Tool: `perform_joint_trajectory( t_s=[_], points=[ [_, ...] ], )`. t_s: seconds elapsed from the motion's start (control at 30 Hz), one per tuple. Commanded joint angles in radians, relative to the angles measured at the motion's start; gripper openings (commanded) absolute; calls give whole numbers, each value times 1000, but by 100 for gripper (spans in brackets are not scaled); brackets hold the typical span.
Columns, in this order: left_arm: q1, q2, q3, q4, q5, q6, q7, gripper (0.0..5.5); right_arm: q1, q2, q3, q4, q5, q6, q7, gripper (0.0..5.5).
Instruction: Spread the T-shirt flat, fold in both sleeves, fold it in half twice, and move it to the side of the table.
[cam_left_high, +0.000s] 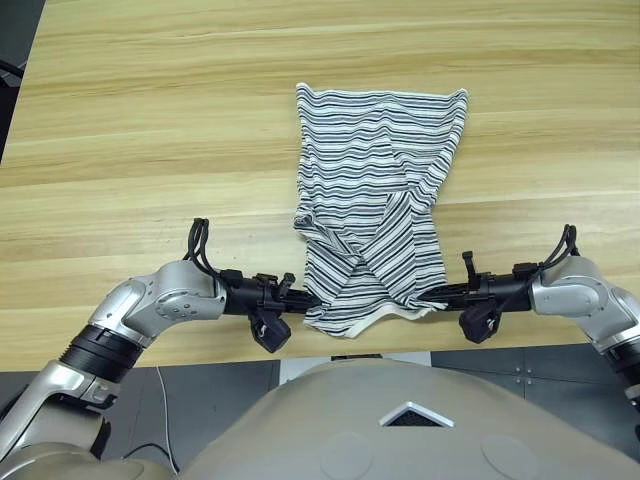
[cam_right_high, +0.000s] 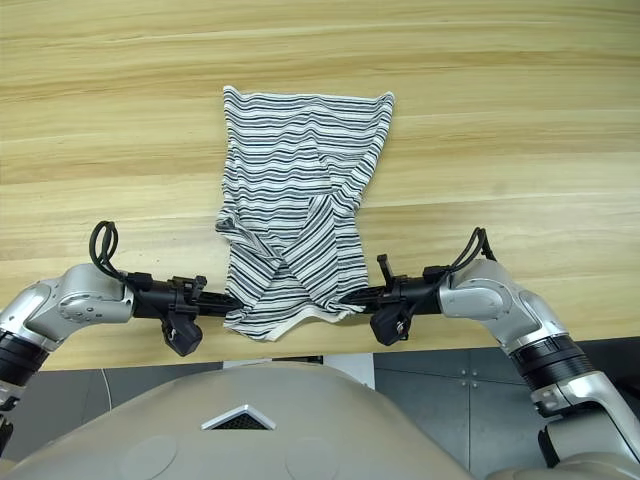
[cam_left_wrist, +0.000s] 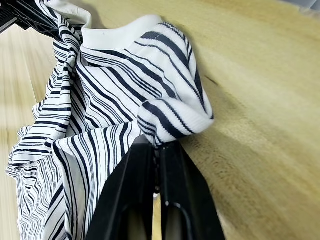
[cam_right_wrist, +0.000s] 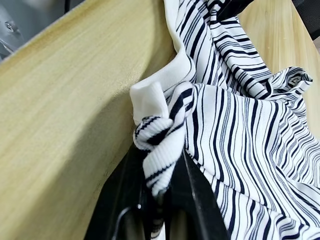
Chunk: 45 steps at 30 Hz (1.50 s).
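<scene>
Wooden table (cam_left_high: 130, 130) with pale planks, and the striped T-shirt (cam_left_high: 378, 170) is lying on it about mid-width, far end spread flat and the near end rumpled into crossed diagonal folds right by the table's front edge. Left gripper (cam_left_high: 312, 300) is clamped tight on the near-left corner of the shirt, with a wad of striped fabric bunched up between its black fingers (cam_left_wrist: 131, 200). Right gripper (cam_left_high: 426, 294) is doing the same on the near-right corner, fingers (cam_right_wrist: 192, 195) squeezed onto a twisted bit of the white-trimmed edge.
</scene>
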Motion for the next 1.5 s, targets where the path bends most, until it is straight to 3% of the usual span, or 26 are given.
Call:
perform_joint_trajectory(
  t_s=[0.03, 0.07, 0.2, 0.33, 0.57, 1.0, 1.23, 1.4, 1.5],
  points=[
    [7, 25, -8, 18, -7, 7, -14, 11, 0, -11, -5, -21, 66, 55, 9, 10],
    [16, 18, -5, 7, -69, 42, -21, 11, -2, -15, -7, -26, 93, 70, 18, 10],
    [-36, 46, 55, -71, -389, 466, -210, 11, -66, -46, -35, -81, 318, 201, 115, 10],
    [-35, 169, 119, -210, -591, 672, -391, 11, -183, -21, -52, -52, 456, 308, 231, 10],
    [-55, 231, 208, -290, -721, 719, -556, 11, -251, -23, -73, -77, 616, 487, 432, 10],
    [144, 348, 380, -652, -875, 801, -623, 11, -66, -124, -138, -394, 747, 734, 574, 10],
    [168, 338, 416, -667, -855, 817, -618, 11, -74, -69, -180, -405, 688, 784, 490, 10],
    [32, 284, 394, -590, -886, 879, -613, 11, -125, -17, -185, -390, 624, 834, 399, 10],
    [-82, 233, 370, -565, -936, 1014, -572, 11, -180, 19, -207, -362, 638, 844, 380, 10]
  ],
)
